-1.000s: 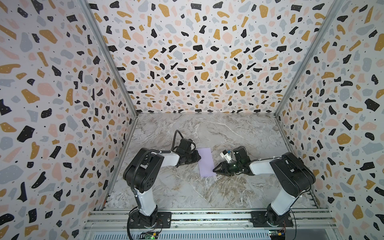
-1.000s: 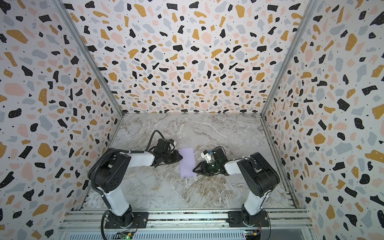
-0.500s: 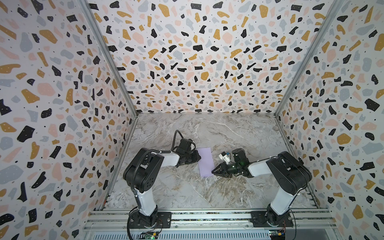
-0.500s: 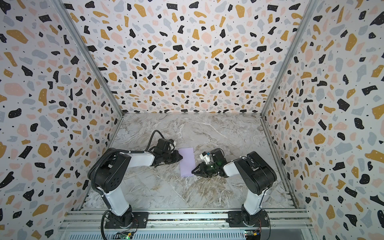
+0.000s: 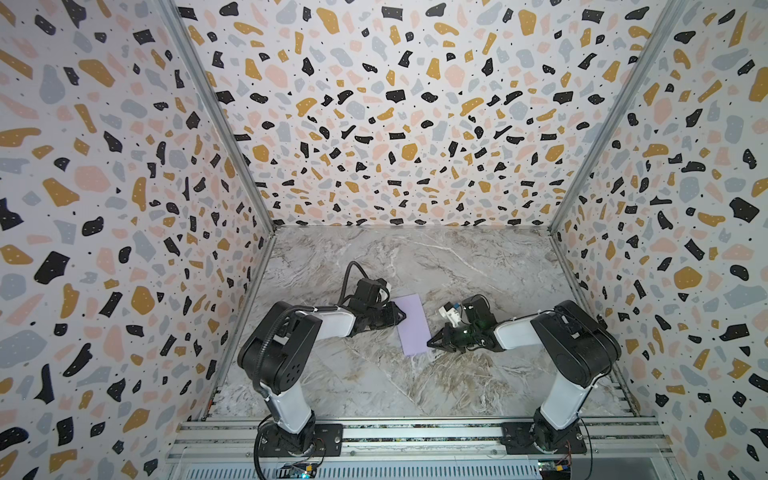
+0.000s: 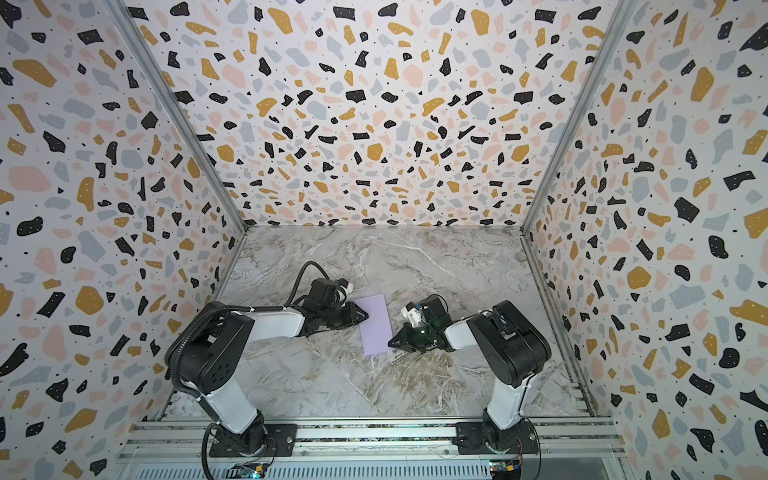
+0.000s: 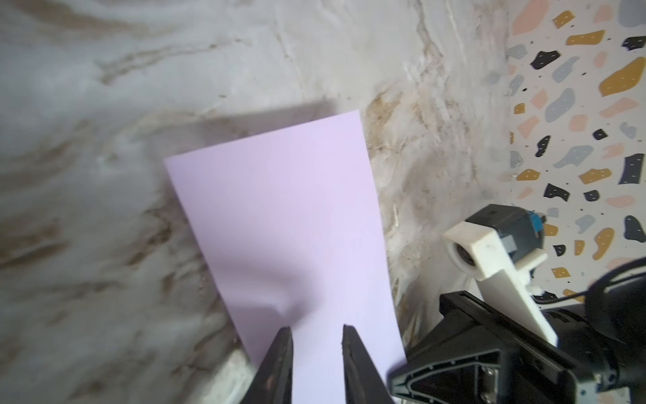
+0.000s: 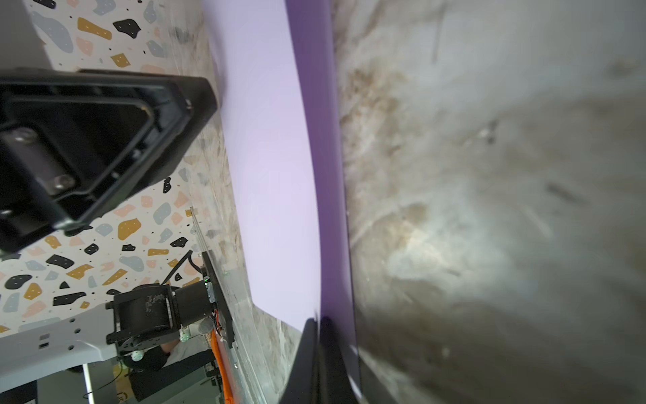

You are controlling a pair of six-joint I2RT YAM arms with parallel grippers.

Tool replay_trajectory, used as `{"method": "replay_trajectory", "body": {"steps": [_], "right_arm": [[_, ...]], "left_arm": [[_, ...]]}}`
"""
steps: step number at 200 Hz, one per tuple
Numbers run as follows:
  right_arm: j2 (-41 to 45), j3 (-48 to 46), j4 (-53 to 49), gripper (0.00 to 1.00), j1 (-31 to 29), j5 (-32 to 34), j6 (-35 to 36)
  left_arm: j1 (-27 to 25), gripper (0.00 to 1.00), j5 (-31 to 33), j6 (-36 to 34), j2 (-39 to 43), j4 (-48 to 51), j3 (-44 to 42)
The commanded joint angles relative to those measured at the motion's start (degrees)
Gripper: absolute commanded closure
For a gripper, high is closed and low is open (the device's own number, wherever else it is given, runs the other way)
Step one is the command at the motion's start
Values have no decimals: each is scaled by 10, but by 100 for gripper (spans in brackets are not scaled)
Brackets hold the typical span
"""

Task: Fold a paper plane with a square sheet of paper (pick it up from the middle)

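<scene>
Between the two end effectors, on the grey marbled worktop (image 5: 374,382): pale lilac paper sheet (image 5: 411,324) (image 7: 286,217) (image 8: 272,175), seen as a narrow rectangle. Left end effector (image 5: 403,316) (image 7: 316,335) over the sheet's nearer long edge, fingers slightly apart, lilac visible in the gap. Right end effector (image 5: 430,344) (image 8: 318,323) at the opposite long edge, fingers together, clamped on that raised edge.

The paper (image 5: 411,324) is pale lilac, unmarked, and shows as a narrow rectangle lying on the table (image 5: 374,374), its long axis running front to back at a slight slant. One long edge (image 8: 325,175) is raised, exposing a darker, shaded layer beneath.
</scene>
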State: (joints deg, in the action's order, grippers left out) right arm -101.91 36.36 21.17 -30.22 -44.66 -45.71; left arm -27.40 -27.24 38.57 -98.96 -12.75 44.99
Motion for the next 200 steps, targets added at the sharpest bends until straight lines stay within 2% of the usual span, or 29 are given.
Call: {"method": "replay_trajectory", "body": {"steps": [1, 82, 158, 200], "right_arm": [[9, 18, -56, 100, 1, 38, 49], [30, 36, -96, 100, 1, 55, 71], [37, 87, -137, 100, -15, 52, 83], [35, 108, -127, 100, -21, 31, 72]], "left_arm": [[0, 74, -14, -15, 11, -21, -3], [-1, 88, 3, -42, -44, 28, 21], [-8, 90, 30, -68, -61, 67, 27], [-9, 90, 38, -75, -67, 76, 34]]}}
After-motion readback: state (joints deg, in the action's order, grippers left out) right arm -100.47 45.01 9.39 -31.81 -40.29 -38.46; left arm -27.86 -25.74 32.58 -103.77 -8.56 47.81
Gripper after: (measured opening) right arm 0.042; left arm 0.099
